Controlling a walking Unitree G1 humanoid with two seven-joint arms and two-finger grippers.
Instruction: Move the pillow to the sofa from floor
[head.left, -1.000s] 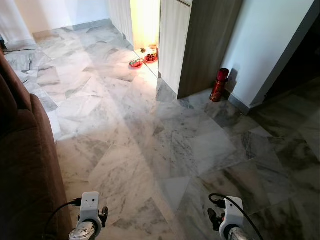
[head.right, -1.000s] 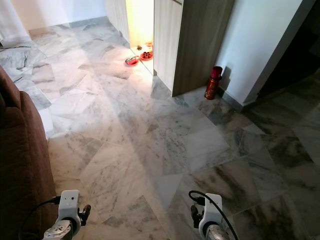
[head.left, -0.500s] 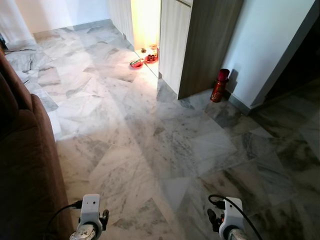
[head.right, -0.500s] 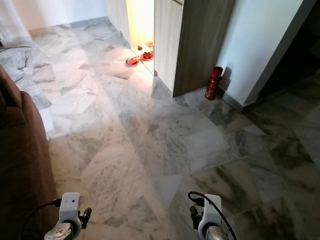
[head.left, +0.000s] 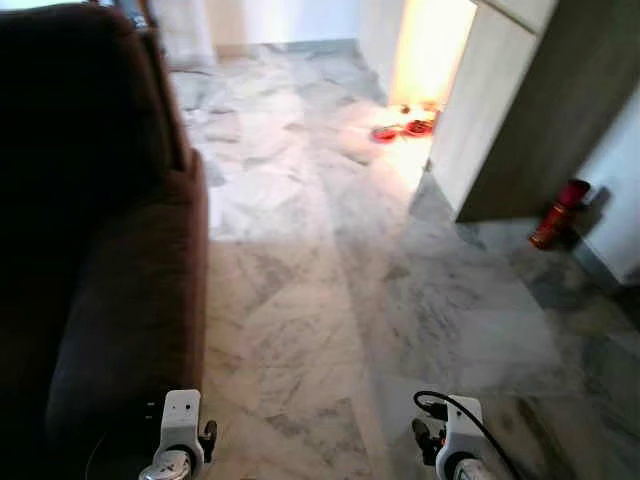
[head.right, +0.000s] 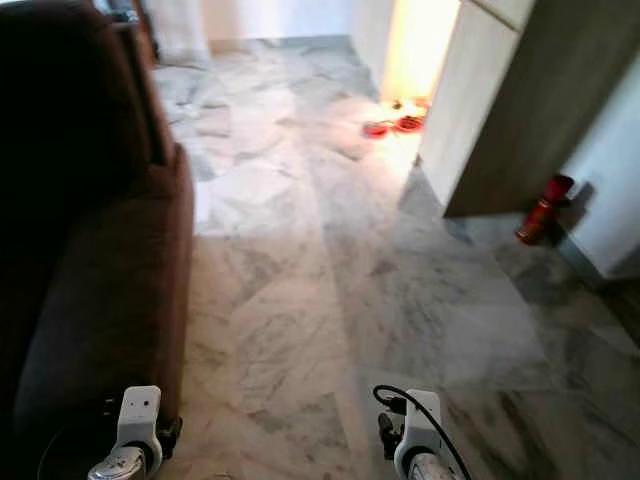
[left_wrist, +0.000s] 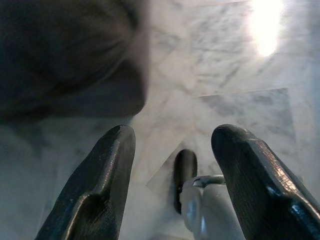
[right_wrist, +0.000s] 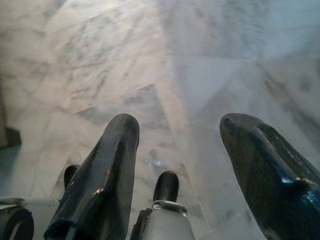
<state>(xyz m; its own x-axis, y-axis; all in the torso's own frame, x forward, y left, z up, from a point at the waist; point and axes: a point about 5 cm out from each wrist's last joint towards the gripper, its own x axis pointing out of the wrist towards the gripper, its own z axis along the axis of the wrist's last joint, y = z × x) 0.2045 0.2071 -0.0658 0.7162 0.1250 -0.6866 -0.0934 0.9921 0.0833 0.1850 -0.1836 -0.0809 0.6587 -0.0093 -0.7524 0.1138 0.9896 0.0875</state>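
Search step: both grippers, left (left_wrist: 172, 150) and right (right_wrist: 177, 145), are hanging released beside the sofa (head.left: 90, 250); locating the pillow comes next.

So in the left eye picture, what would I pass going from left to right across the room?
Brown sofa → bare marble floor → red bowls in the lit doorway → wooden cabinet → red cylinder by the wall.

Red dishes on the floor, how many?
2. The red dishes sit side by side on the marble floor in the bright doorway, one nearer the sofa, one beside the cabinet. More may be hidden.
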